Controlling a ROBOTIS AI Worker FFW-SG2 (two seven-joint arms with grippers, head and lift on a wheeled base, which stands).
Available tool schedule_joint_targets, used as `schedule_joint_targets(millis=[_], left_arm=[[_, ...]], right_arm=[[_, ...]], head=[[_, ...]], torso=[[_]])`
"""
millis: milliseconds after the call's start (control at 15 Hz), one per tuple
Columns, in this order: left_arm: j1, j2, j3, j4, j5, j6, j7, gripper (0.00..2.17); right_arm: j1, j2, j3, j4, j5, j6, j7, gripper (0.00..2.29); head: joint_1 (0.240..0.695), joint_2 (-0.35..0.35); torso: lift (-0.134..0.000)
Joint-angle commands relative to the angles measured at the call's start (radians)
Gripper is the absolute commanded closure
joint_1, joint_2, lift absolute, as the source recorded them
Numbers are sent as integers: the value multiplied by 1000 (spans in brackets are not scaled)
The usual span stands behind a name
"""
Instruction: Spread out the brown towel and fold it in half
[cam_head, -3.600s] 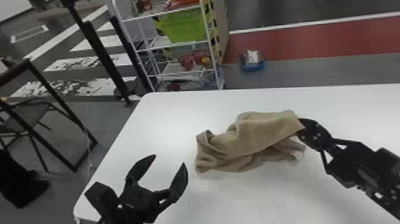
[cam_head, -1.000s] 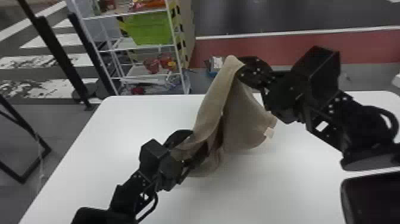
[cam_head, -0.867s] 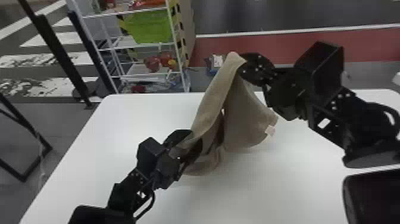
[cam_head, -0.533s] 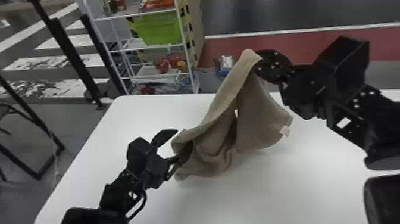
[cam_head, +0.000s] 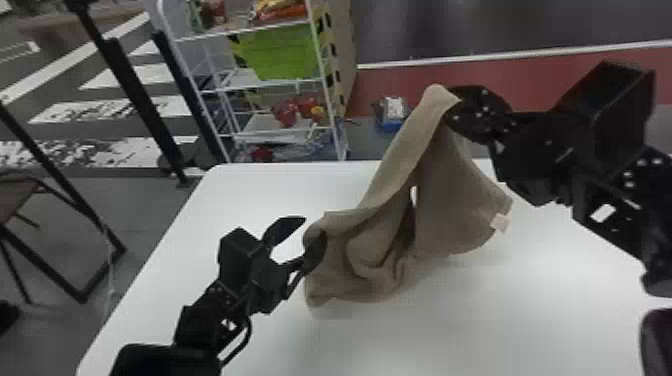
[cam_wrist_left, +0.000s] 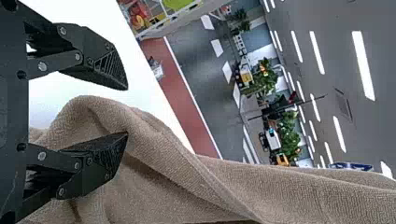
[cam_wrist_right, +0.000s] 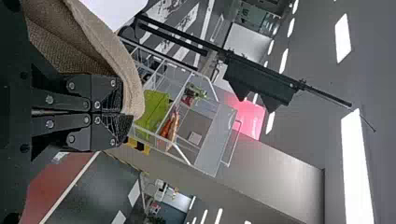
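Since the earliest head view, the brown towel (cam_head: 450, 205) has gone from a low heap on the table (cam_head: 500, 325) to a raised, slanting drape, and the left gripper (cam_head: 314, 229) has come over to its left side. Right gripper (cam_head: 452, 102) is closed on a top corner, up above the table. Left gripper is partly open: one finger lies against towel folds, the other stands off the cloth. Lower left of towel sits bunched on the table; right part hangs as a flatter panel, pale tag (cam_head: 500, 222) at its right edge. Narrow gap between the two parts. White surface runs on from the towel to the left and near sides, far edge behind it. Cloth is soft, coarse-looped, with a rolled hem. Tabletop smooth, corner rounded at far left. White wire rack (cam_head: 327, 90) with a green bin (cam_head: 282, 52) stands beyond.
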Motion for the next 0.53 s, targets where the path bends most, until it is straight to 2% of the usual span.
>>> schedule_joint_targets(millis=[0,67,133,200,333,467], left_arm=[[-13,-4,-20,5,-36,6,-4,1177],[-17,-4,-18,3,-43,18,-3,1676],[-22,-4,-9,-1,-43,49,2,2040],[-22,-4,2,-3,-43,70,7,2138],[-33,-4,52,-32,-31,73,31,2138],[-76,-4,106,-110,-31,168,31,2138]], right_arm=[[7,1,-1,-7,0,1,0,2013],[10,1,-8,-15,-1,4,0,2013],[10,1,-17,-18,-1,4,0,2013],[10,1,-34,-20,-15,4,2,2013],[5,1,-64,-29,-29,14,15,2013],[5,1,-90,-32,-28,17,28,2013]], head=[[648,262],[648,259],[649,255],[648,252],[646,255],[628,273]], torso=[[-134],[-134],[-134],[-134],[-134],[-134]])
